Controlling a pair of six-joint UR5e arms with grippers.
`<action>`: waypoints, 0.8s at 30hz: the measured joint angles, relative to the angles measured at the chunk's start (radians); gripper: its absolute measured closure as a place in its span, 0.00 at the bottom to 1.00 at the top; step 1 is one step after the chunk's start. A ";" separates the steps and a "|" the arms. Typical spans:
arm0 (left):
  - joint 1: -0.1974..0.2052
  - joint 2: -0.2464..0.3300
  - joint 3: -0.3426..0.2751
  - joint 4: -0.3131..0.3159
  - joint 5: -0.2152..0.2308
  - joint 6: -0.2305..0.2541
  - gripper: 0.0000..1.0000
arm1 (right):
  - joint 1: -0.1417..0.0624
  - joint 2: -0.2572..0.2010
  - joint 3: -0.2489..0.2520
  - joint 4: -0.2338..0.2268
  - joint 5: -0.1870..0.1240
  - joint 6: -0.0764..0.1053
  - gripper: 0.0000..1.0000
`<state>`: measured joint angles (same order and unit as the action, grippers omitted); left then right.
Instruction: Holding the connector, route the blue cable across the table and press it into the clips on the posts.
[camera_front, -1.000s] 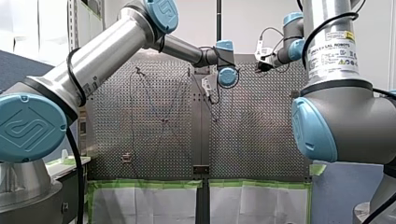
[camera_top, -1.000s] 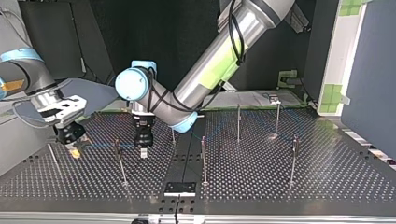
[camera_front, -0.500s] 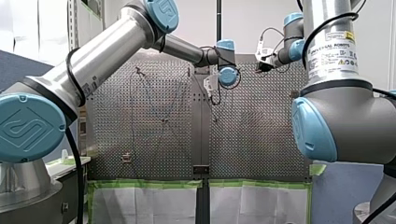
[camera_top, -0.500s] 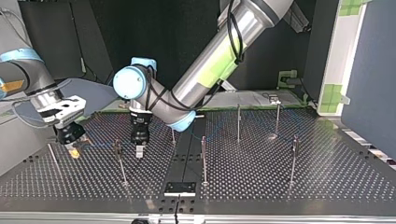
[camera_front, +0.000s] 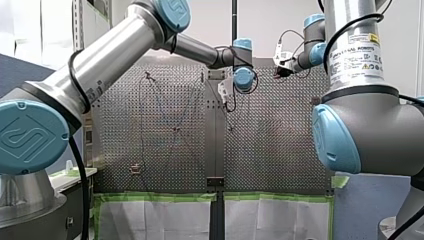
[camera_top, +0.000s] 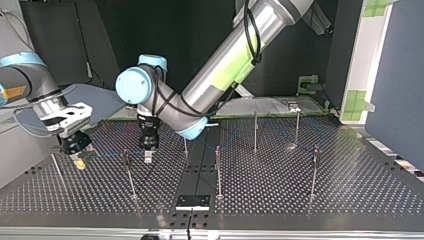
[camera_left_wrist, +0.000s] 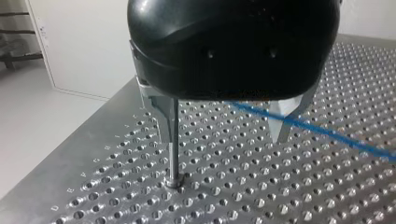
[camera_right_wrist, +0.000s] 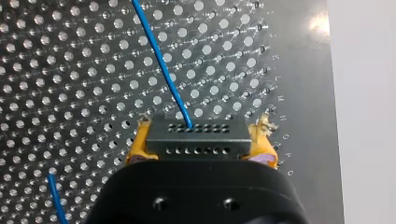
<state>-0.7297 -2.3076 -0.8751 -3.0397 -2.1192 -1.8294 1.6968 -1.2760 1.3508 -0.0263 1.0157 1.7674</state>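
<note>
Across the perforated table (camera_top: 310, 200) the left gripper (camera_top: 148, 157), fingers spread and empty over the blue cable (camera_left_wrist: 327, 134), has edged nearer a post (camera_top: 129, 175), probably lining up a clip, while the right gripper (camera_right_wrist: 198, 141) stays clamped on the connector (camera_right_wrist: 196, 133).

Pale room around a perforated counter (camera_top: 300, 200)

From my feed: a white wall (camera_front: 270, 20) rises beyond the counter's far end, and white sheets (camera_front: 160, 217) edged in green tape lie at its near end. The top view shows a dark backdrop (camera_top: 150, 30) and a blue-grey partition (camera_top: 395, 75). The floor (camera_left_wrist: 42, 121) is pale grey.
</note>
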 joint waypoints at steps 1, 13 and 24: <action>-0.004 0.003 -0.003 -0.008 0.001 -0.004 0.00 | 0.000 0.000 0.000 0.000 0.000 0.000 1.00; -0.080 0.085 -0.088 -0.058 -0.022 0.014 0.00 | 0.000 0.002 0.000 0.000 -0.001 -0.001 1.00; -0.093 0.188 -0.191 -0.028 -0.055 0.078 0.00 | 0.003 0.002 0.000 0.002 -0.002 -0.002 1.00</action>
<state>-0.8232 -2.1193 -1.0658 -3.0673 -2.1744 -1.7516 1.6996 -1.2742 1.3508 -0.0248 1.0141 1.7652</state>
